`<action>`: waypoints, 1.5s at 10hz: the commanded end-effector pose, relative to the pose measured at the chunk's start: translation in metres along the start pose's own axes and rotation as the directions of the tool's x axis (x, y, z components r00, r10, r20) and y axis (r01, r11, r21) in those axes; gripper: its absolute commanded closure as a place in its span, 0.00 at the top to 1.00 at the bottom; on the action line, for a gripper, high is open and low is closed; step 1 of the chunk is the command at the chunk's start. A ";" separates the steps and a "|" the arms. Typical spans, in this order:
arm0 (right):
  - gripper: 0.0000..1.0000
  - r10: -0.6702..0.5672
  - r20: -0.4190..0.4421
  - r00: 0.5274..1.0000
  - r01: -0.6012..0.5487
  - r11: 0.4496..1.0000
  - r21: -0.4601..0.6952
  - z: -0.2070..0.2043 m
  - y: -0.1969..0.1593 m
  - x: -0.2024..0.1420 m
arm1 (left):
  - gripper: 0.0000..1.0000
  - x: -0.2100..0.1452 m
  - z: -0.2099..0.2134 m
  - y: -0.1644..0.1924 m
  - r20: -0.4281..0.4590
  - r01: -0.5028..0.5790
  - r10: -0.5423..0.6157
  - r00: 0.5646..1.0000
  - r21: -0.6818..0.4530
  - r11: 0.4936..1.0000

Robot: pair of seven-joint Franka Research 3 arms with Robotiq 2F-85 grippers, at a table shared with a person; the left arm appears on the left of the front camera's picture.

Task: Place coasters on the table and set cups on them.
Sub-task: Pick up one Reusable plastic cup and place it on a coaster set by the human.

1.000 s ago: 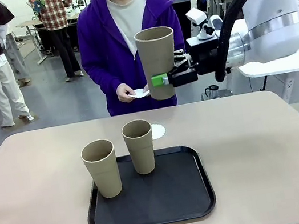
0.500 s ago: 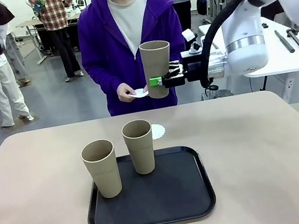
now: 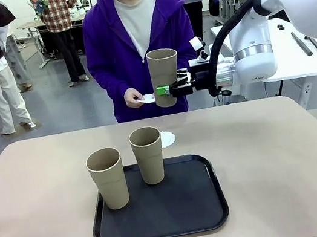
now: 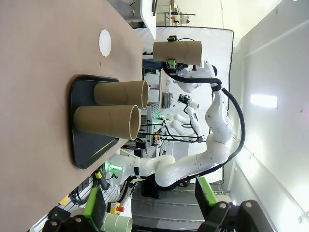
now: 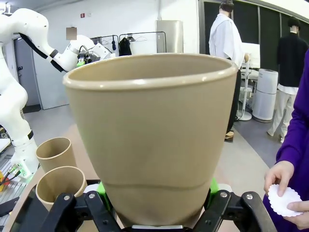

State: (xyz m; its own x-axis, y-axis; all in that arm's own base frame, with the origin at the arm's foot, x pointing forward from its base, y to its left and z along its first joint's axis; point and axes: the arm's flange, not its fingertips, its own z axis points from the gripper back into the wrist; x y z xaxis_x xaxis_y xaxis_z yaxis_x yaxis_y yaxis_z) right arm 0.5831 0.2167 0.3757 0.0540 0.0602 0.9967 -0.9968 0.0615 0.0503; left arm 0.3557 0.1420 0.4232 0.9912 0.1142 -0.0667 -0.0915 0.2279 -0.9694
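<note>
Right fingers [image 3: 163,90] pinch lower part of cup [image 3: 163,68]; cup upright, in air, above and beyond far edge of black tray [image 3: 193,210]. Two other cups [image 3: 107,178] stand upright on tray's left half, not touching. One coaster [image 3: 167,138] flat on bench [image 3: 288,157], just past tray's far edge. Person's hand [image 3: 132,98], beyond tray's far side, holds second coaster [image 3: 149,98] close beside held cup's base. Left fingers [image 4: 93,209] spread, nothing between, well apart from tray.
</note>
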 end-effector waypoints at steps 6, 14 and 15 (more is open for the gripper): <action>0.81 0.016 0.006 1.000 -0.016 0.996 0.092 -0.010 -0.016 -0.028 | 1.00 -0.001 0.000 -0.003 0.006 0.007 -0.007 1.000 -0.018 1.000; 0.81 -0.002 -0.025 1.000 0.004 0.995 0.095 -0.037 -0.038 -0.096 | 1.00 -0.001 0.000 -0.003 0.006 0.007 -0.007 1.000 -0.018 1.000; 0.81 -0.005 -0.035 0.999 0.008 0.996 0.089 -0.037 -0.041 -0.103 | 1.00 -0.001 0.000 -0.003 0.006 0.007 -0.007 1.000 -0.018 1.000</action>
State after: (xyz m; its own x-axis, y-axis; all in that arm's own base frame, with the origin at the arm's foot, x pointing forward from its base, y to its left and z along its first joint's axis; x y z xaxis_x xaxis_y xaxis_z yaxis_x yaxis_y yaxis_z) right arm 0.6090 0.2405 0.2723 0.0851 0.0685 0.9940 -0.9959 -0.0253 0.0870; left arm 0.3557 0.1420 0.4232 0.9912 0.1141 -0.0668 -0.0915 0.2278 -0.9694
